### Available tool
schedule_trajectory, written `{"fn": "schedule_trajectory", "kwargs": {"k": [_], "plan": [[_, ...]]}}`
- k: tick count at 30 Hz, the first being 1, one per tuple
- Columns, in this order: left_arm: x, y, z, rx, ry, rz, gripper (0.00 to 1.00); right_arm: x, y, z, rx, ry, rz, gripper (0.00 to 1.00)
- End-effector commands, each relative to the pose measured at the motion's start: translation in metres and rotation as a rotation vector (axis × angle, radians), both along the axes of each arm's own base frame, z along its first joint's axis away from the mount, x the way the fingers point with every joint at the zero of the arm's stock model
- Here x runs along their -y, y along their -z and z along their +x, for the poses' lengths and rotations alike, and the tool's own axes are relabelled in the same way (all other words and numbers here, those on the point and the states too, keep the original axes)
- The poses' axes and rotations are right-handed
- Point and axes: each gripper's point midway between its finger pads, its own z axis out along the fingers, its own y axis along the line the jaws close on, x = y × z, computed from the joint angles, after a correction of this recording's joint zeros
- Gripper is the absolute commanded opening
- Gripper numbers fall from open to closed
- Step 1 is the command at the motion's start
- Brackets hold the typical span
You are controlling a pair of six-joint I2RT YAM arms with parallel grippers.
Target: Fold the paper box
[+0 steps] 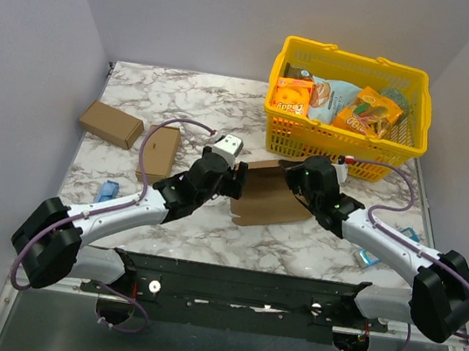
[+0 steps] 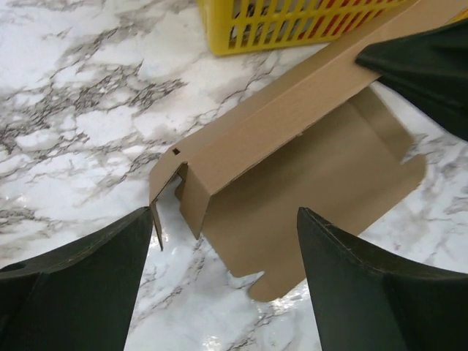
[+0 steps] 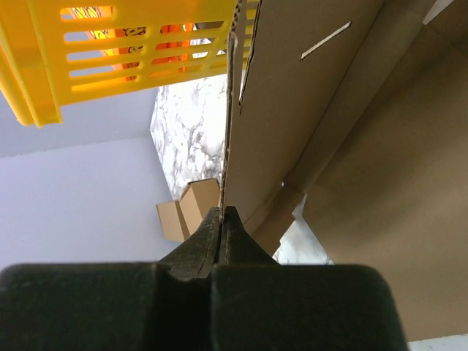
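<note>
While right gripper (image 3: 221, 219) pinches paper box (image 2: 292, 183) wall edge, prob holding it upright, left gripper (image 2: 225, 216) hangs jaws spread by corner flap (image 2: 191, 199), guessing ready to tuck.

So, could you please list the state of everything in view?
Plain brown cardboard paper box: partly folded, one wall raised.
Left gripper: open.
Right gripper: shut on the paper box's raised wall.
Yellow plastic basket: upright, holding snack packs.
Two smaller brown cardboard boxes: closed.

Left arm (image 1: 123, 212): angled inward — left gripper (image 2: 225, 216) spread wide.
Right arm (image 1: 384, 238): angled inward — right gripper (image 3: 221, 213) pinched on brown cardboard paper box (image 3: 351, 168) edge.
</note>
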Motion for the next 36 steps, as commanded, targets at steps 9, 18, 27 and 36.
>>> {"fn": "schedule_trajectory", "kwargs": {"k": [9,18,27,36], "plan": [[-0.003,-0.044,-0.007,-0.005,0.209,-0.136,0.95,0.038,-0.003,-0.019,-0.071,0.087,-0.112,0.0],[-0.002,-0.068,-0.016,-0.023,0.255,-0.147,0.95,0.042,0.003,-0.059,-0.142,0.03,-0.002,0.01],[0.007,-0.047,-0.023,-0.095,0.319,-0.133,0.96,0.057,0.015,-0.062,-0.186,0.042,-0.017,0.0],[0.039,-0.041,0.002,-0.08,0.406,-0.125,0.95,0.052,0.016,-0.037,-0.145,0.013,-0.141,0.0]]}}
